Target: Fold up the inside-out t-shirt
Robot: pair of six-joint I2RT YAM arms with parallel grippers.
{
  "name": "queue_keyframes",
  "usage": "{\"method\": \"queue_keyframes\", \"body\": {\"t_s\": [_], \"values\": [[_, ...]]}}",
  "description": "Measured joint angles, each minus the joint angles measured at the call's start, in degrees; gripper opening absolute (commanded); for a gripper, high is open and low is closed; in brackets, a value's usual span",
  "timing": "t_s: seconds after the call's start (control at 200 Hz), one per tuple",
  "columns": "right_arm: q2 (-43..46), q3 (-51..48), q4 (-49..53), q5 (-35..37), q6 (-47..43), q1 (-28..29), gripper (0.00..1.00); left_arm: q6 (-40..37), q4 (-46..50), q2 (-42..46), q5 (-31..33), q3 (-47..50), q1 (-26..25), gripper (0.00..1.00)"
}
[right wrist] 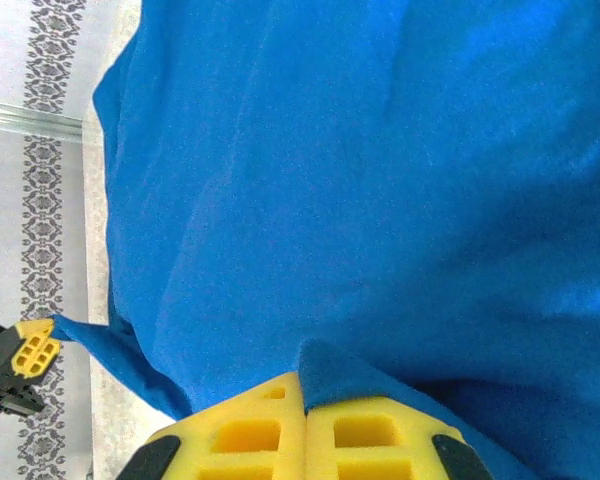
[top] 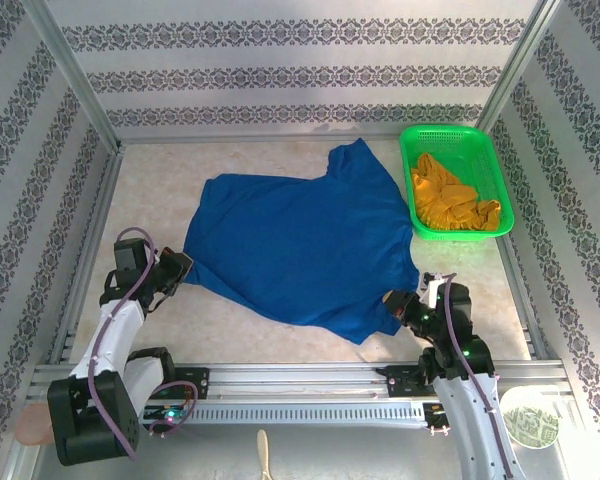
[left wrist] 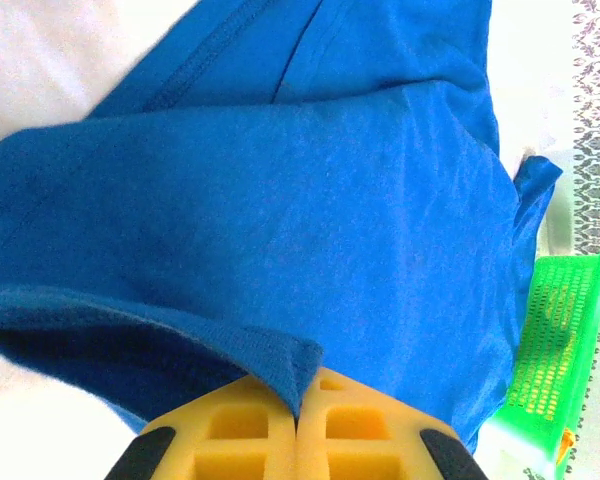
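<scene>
Nearest us, our left gripper (left wrist: pixel 300 405) and right gripper (right wrist: pixel 303 395), yellow pads pressed together, each pinch an edge of the soft, wrinkled royal-blue t-shirt (top: pixel 300 245), which lies spread on the pale surface (top: pixel 160 180); beyond, a green mesh basket (top: pixel 445 129) holds crumpled mustard cloth (top: pixel 450 200).

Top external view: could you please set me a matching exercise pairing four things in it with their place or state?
1 blue t-shirt
2 mustard garment
3 green basket
4 left claw

A lying inside the basket
B shut on the shirt's left corner
C spread over the middle of the table
D at the far right corner

Pairs: 1-C, 2-A, 3-D, 4-B.
</scene>
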State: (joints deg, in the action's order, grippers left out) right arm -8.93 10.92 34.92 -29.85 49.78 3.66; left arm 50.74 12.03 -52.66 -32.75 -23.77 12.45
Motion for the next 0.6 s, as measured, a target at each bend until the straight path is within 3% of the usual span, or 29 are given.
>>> {"method": "queue_keyframes", "body": {"t_s": [0.11, 0.27, 0.335, 0.385, 0.435, 0.5, 0.6], "values": [[1.9, 0.3, 4.2, 0.0, 0.0, 0.4, 0.0, -0.7, 3.5, 4.3, 0.1, 0.9, 0.0, 0.16], [3.3, 2.9, 10.8, 0.0, -0.4, 0.4, 0.0, -1.6, 8.5, 10.4, 0.2, 1.5, 0.0, 0.43], [3.7, 4.5, 13.8, 0.1, -0.7, 0.4, 0.16, -2.1, 10.4, 12.1, 0.4, 1.3, 0.0, 0.53], [4.2, 6.4, 16.9, 0.5, -1.2, 0.4, 0.35, -2.3, 12.2, 12.6, 0.7, 0.5, 0.0, 0.6], [4.9, 8.1, 17.6, 1.7, -2.0, 0.4, 0.47, -3.1, 14.0, 12.4, 1.3, -1.0, 0.0, 0.66], [5.4, 11.1, 18.4, 3.4, -3.0, 0.3, 0.52, -4.1, 16.0, 12.1, 2.3, -4.0, 0.0, 0.72], [5.6, 18.7, 24.9, 5.7, -3.3, 0.4, 0.53, -6.0, 18.3, 11.1, 4.2, -10.5, 0.0, 0.8]]}}
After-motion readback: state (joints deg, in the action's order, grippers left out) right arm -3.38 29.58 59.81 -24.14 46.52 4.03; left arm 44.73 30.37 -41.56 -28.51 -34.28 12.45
